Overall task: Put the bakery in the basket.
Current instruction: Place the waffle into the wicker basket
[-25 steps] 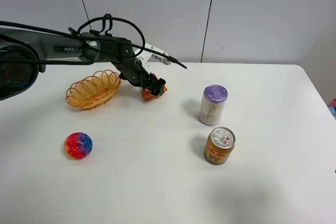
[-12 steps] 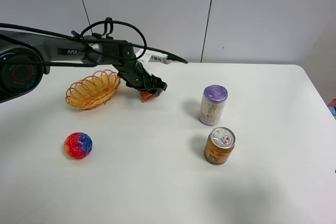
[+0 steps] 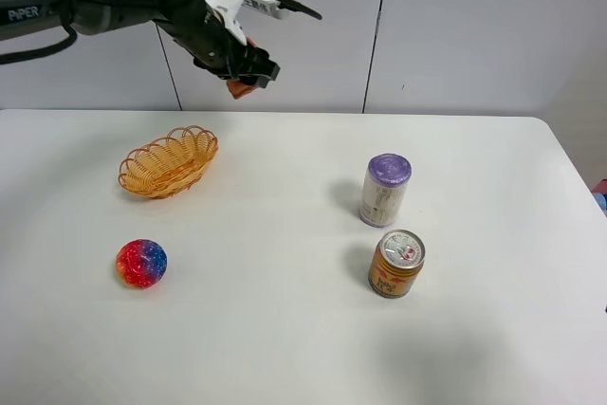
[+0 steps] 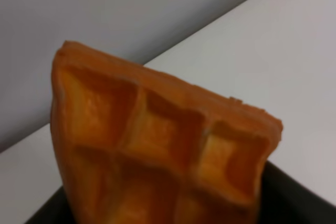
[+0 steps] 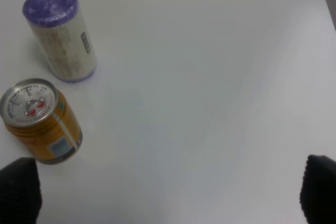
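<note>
My left gripper [image 3: 248,79] is shut on the bakery [image 3: 239,88], an orange-brown waffle wedge, and holds it high above the table, up and to the right of the basket. The waffle's grid fills the left wrist view [image 4: 157,145]. The basket [image 3: 168,161], light tan wicker with a looped rim, sits empty on the table's left side. My right gripper [image 5: 168,192] is open; only its two dark fingertips [image 5: 18,190] show at the edges of the right wrist view, above bare table. It is out of the high view.
A red-blue speckled ball [image 3: 141,263] lies in front of the basket. A purple-lidded white can [image 3: 385,190] and a gold drink can [image 3: 395,264] stand right of centre, also in the right wrist view [image 5: 60,35] [image 5: 41,121]. The table's far edge meets the wall.
My left gripper has lifted the waffle from the table beside the basket to high in front of the wall. Nothing else has moved.
</note>
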Robot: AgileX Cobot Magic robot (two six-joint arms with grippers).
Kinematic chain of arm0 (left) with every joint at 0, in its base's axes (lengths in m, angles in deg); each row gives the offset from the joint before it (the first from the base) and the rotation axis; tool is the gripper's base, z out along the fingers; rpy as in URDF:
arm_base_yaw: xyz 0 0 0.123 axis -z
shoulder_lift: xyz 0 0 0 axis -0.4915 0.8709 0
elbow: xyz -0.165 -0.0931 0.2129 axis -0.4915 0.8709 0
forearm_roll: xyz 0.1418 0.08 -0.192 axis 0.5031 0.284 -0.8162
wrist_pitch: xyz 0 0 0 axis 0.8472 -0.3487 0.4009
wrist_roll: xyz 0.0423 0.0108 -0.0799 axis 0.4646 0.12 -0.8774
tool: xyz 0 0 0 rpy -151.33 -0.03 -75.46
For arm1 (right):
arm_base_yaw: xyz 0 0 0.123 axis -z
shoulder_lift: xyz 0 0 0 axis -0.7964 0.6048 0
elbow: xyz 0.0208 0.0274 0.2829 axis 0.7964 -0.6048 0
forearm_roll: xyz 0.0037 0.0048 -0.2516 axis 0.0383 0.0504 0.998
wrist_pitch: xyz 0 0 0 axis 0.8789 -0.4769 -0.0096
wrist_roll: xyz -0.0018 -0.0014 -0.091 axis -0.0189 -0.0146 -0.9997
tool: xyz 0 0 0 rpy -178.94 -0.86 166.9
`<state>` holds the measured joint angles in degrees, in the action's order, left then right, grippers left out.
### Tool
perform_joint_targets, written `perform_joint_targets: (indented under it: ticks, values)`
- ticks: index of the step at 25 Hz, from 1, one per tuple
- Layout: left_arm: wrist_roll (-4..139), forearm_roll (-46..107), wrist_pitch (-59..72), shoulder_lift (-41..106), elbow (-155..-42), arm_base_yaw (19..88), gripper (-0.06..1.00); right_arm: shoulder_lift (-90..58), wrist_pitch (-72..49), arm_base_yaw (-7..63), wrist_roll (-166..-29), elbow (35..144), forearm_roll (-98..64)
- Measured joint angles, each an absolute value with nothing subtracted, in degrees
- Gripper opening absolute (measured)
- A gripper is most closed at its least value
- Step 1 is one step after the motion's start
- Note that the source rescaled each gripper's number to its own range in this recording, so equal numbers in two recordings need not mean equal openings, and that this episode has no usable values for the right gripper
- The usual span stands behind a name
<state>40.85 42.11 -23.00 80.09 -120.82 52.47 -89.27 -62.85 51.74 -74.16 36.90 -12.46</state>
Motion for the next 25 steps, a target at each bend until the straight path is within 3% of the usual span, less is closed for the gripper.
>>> perform_joint_targets:
  ticks: [7,15,21,22,24,25]
  values:
    - [39.9,45.5,-35.1,79.7,-116.7,44.7,0.02,-89.3,-62.9,51.7,-74.2,36.9,-12.5]
    - [39.9,45.1,-28.1,77.9,-103.3,40.9,0.02,-89.3,-62.9,51.7,-74.2,36.9,-12.5]
    - [42.1,44.4,-23.2,77.8,-99.4,40.4,0.03,-89.3,-62.9,51.7,-74.2,36.9,-12.5]
    - [42.1,43.9,-22.7,77.8,-99.4,40.4,0.14,-89.3,-62.9,51.7,-74.2,36.9,-12.5]
    - [40.7,42.3,-21.4,77.5,-99.4,40.4,0.63,-89.3,-62.9,51.7,-74.2,36.9,-12.5]
    - [39.6,41.4,-20.9,77.3,-99.4,40.4,0.77,-89.3,-62.9,51.7,-74.2,36.9,-12.5]
